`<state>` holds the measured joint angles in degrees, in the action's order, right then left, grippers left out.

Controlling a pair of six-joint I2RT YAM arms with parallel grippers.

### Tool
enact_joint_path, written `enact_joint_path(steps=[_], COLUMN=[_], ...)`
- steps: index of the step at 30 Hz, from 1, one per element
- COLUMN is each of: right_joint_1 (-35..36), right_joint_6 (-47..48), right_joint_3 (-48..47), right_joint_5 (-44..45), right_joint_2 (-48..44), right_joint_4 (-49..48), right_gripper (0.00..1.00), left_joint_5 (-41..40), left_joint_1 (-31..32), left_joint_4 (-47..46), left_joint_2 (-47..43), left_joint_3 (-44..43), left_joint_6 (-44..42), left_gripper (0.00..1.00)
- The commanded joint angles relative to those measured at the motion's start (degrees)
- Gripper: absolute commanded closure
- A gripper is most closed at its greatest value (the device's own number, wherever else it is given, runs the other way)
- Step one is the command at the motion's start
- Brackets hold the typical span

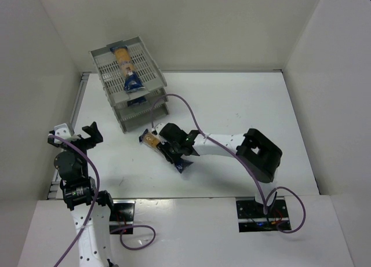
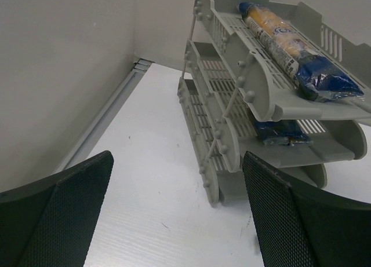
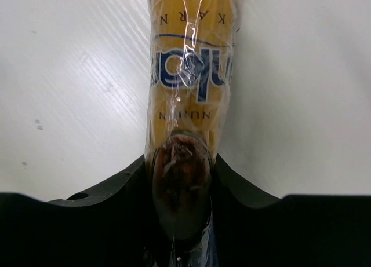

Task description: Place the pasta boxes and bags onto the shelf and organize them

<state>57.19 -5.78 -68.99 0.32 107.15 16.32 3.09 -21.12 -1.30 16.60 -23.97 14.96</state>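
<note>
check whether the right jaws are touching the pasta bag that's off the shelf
Touching. The right wrist view shows the pasta bag wedged between the right jaws, both inner faces flush against its sides, no gap.

White table, a few dark specks on it. Plain white far wall, left wall, right wall. Grey rail runs along the table's left edge, near to far. White ledge at the near edge.
</note>
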Motion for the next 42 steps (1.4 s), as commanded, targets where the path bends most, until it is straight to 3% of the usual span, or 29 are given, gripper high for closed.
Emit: enact_joint_path(steps=[1,21,33,42], right_joint_1=[-0.24,-0.24,-0.76,-1.91], right_joint_6=[-3.97,-2.38,-5.83,-5.29], right_joint_3=[-2.46,-1.85,-7.03,-17.74], right_joint_5=[1.45,8.21,13.21,14.36], right_joint_2=[-9.32,-16.63,-8.20,2.61], right_joint_4=[-7.60,-10.95,-16.13,-19.04], right_gripper=[1.00,1.00,1.00,1.00], left_joint_5=[-0.10,-0.63,-0.63,-0.63], left_joint_1=[-0.32,-0.32,-0.85,-1.38], left_joint_4=[-2.22,-1.69,-1.69,-1.69], left_joint_2=[-0.69,-1.22,-1.22,-1.22], left_joint_3=[-0.03,-0.03,-0.03,-0.03], left_joint_6=[-0.55,-1.07,-1.07,-1.07], left_gripper=[0.01,0.01,0.01,0.01])
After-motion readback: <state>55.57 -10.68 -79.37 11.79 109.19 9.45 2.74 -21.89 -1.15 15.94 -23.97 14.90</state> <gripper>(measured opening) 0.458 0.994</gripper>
